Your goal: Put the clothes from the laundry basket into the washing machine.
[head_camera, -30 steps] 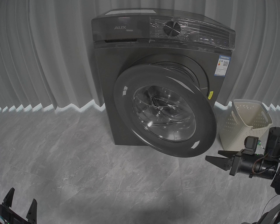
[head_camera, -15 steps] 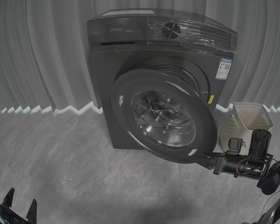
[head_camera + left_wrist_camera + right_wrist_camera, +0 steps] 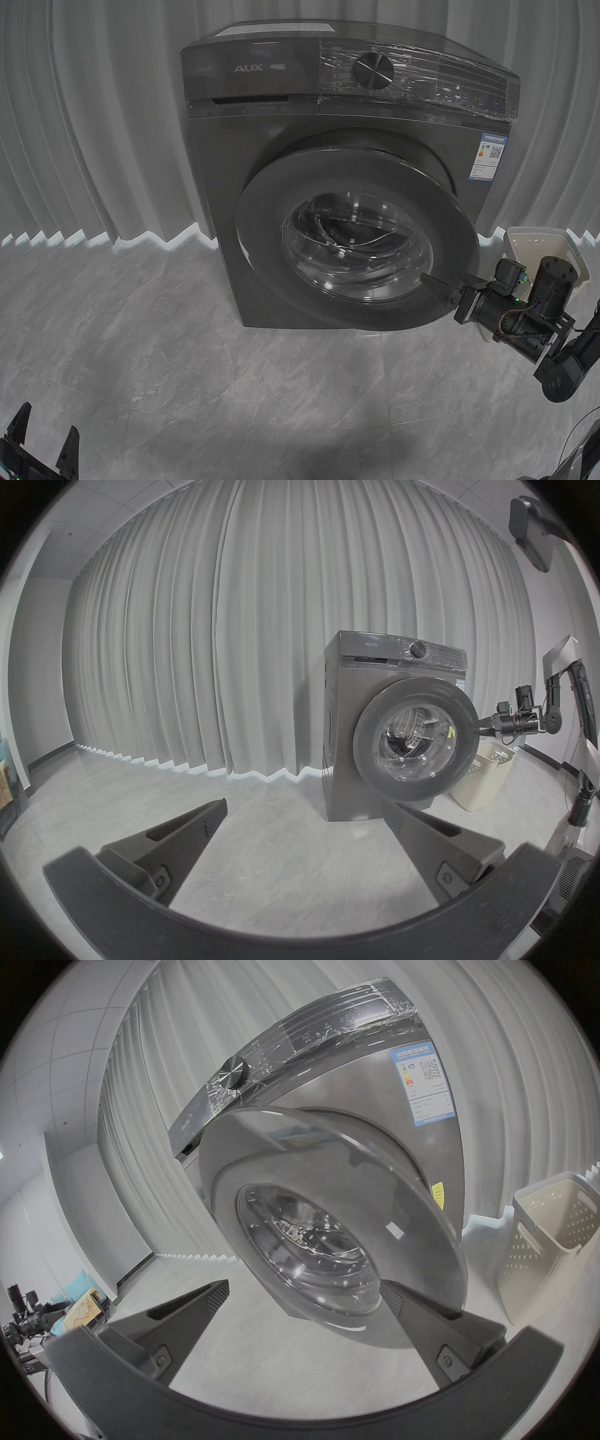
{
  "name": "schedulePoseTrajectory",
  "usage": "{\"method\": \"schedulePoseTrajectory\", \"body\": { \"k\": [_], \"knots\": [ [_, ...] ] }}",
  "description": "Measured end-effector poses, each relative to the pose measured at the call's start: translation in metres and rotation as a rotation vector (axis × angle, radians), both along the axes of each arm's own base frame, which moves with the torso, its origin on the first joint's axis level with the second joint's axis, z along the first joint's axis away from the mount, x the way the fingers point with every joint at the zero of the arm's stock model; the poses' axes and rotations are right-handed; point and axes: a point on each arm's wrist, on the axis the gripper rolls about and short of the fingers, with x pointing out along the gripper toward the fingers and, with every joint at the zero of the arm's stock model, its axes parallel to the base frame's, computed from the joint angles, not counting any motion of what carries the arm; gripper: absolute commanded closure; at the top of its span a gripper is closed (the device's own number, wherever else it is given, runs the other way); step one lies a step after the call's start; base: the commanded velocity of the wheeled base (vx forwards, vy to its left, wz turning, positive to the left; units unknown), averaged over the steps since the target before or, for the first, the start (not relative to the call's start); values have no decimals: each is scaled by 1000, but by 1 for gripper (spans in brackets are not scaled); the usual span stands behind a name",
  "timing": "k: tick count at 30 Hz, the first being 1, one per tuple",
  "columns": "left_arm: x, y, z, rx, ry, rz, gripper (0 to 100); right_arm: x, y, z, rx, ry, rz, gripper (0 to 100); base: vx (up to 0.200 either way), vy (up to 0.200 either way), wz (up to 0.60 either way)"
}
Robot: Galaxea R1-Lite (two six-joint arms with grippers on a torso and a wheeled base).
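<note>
The dark grey washing machine [image 3: 250,156] stands against the curtain. Its round glass door [image 3: 269,206] is swung almost against the front, still slightly ajar in the right wrist view [image 3: 375,1210]. My right gripper [image 3: 445,282] is open at the door's lower right rim, with one finger against the rim. The cream perforated laundry basket [image 3: 544,240] sits on the floor right of the machine, behind my right arm; the part of its inside that shows [image 3: 550,1241] holds no clothes. My left gripper [image 3: 47,422] hangs open, low at the near left, far from the machine [image 3: 350,730].
Pleated white curtains [image 3: 94,125] run along the wall behind the machine. Bare grey tiled floor [image 3: 187,350] spreads in front of and left of the washer. A plastic-wrapped control panel [image 3: 425,81] tops the machine.
My right gripper has moved forward against the door. The door has swung from partly open to nearly shut. The left gripper has moved a little.
</note>
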Motion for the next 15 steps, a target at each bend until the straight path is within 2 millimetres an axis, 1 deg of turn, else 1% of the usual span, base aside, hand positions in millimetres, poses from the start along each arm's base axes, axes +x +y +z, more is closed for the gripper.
{"method": "schedulePoseTrajectory", "body": {
  "k": [4, 9, 10, 15],
  "knots": [
    [0, 0, 0, 0, 0, 0, 0, -12, -3, 1, -5, 5, 2, 0, 0, 0, 0],
    [0, 0, 0, 1, 0, -3, 0, -32, 1, 4, -13, 3, 47, 0, 0, 0, 0],
    [0, 0, 0, 2, 0, -4, 0, -35, 2, 5, -16, -4, 53, 100, 0, 0, 0],
    [0, 0, 0, 2, 1, -5, 0, -43, 2, 9, -40, -32, 72, 100, 0, 0, 0]
  ]
}}
